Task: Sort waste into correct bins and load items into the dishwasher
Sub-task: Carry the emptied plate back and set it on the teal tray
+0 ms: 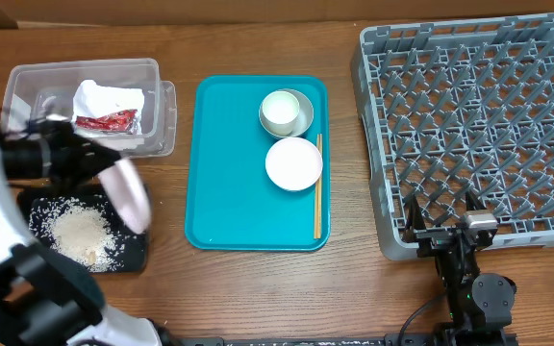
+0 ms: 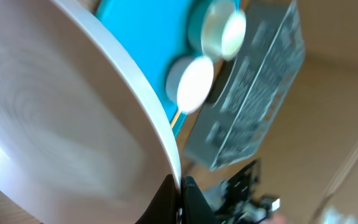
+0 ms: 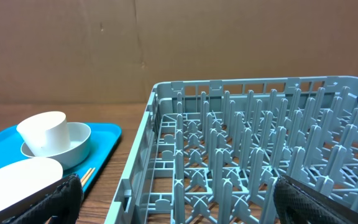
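Currently the left end effector (image 2: 180, 198) clamps the rim of the round pale plate (image 1: 129, 196), which is tilted over the black tray (image 1: 135, 258) of rice scraps (image 1: 80, 234). The right end effector (image 3: 179, 205) is spread wide at the dish rack (image 1: 469, 115). Both stand on a wooden surface (image 1: 258, 288).

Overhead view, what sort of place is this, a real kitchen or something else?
Probably a robot test bench, not a kitchen: a bare wooden table backed by cardboard, a loose grey dish rack standing in for a dishwasher, and a teal serving tray.
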Robot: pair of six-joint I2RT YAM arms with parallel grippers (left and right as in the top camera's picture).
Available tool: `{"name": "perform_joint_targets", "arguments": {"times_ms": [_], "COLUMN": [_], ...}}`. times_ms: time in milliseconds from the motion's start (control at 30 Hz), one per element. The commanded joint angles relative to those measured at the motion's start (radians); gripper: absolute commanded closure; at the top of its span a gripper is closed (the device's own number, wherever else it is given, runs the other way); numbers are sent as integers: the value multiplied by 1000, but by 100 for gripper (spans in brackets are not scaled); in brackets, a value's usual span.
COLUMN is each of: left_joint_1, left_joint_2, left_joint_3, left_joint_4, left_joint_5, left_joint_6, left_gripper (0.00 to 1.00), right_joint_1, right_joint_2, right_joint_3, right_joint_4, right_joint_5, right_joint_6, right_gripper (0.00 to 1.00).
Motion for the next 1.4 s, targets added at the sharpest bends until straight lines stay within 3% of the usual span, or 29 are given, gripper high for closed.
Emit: {"name": "perform_joint_targets", "arguments": {"times_ms": [0, 233, 400, 667, 833, 1367], "left_joint_1": [-151, -490, -717, -989, -1059, -1100], "left_joint_2": [-92, -101, -94, -71, -42, 118], "left_joint_3": [2, -4, -32, -129, -180, -246], "left_joint_4": [-3, 89, 256, 410, 415, 456], "left_joint_5": [-118, -288, -550, -855, -966, -905], "left_joint_6": [-65, -177, -406, -552, -636, -691], "left_gripper": [96, 96, 96, 96, 95, 95], "right_joint_1": [-5, -5, -5, -5, -5, -5], "right_joint_2": [-10, -10, -10, -10, -10, -10], "right_joint_3": [-10, -10, -10, -10, -10, -10], "right_joint_4": [6, 6, 6, 6, 6, 6], "right_joint_5": [-4, -4, -5, -4, -4, -5], "right_joint_6": [-1, -1, -1, -1, -1, -1], "right_gripper": [0, 0, 0, 0, 0, 0]}}
